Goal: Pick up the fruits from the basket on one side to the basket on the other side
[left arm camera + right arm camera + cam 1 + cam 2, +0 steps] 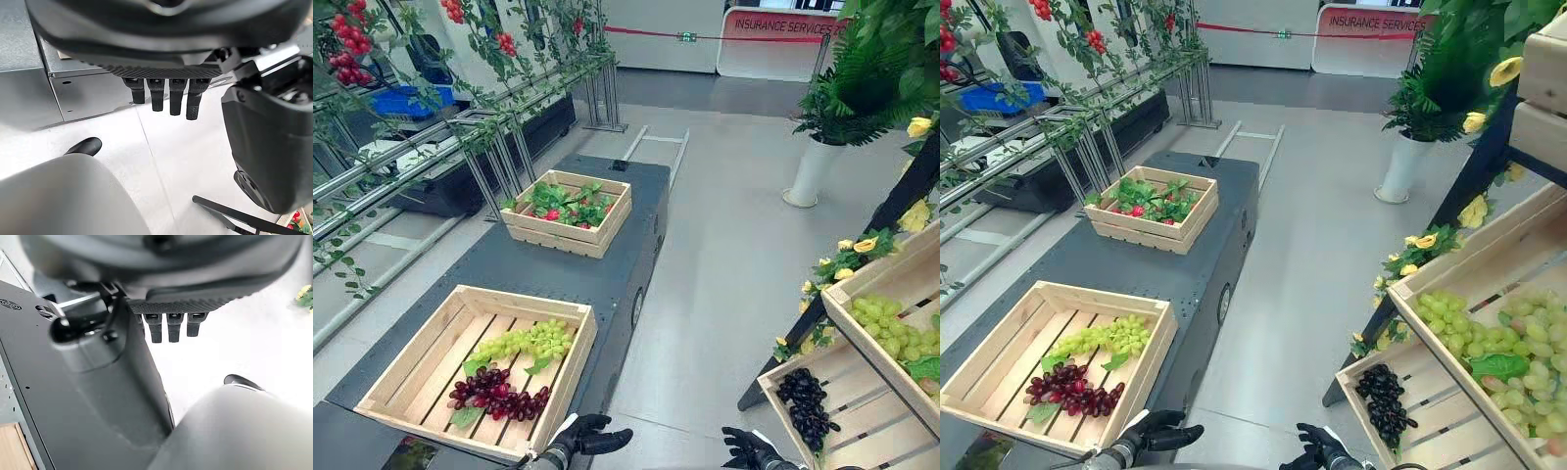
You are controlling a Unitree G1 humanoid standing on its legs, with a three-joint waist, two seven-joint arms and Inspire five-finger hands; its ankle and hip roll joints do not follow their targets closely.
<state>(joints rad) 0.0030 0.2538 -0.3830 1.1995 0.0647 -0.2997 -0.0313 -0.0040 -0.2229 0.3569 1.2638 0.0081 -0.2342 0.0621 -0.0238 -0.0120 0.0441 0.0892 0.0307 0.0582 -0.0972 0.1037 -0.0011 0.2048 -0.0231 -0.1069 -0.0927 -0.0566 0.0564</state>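
Note:
A wooden crate (519, 299) lies on the dark cart (509, 259) at my lower left. It holds a bunch of green grapes (529, 343) and a bunch of purple grapes (494, 392). On the right stands a slanted shelf: a lower crate (862, 411) carries black grapes (803, 406), and an upper crate (876, 279) carries green grapes (891, 328). My left hand (592, 436) hangs low beside the left crate's near corner, open and empty, its fingers (168, 98) relaxed. My right hand (749, 450) hangs low near the black grapes, open and empty, fingers (168, 328) over the floor.
A second crate (563, 235) of red fruit and leaves sits farther along the cart. Metal rails with vines (411, 157) run along the left. A potted plant (811, 171) and yellow flowers (857, 245) stand at the right. Grey floor lies between cart and shelf.

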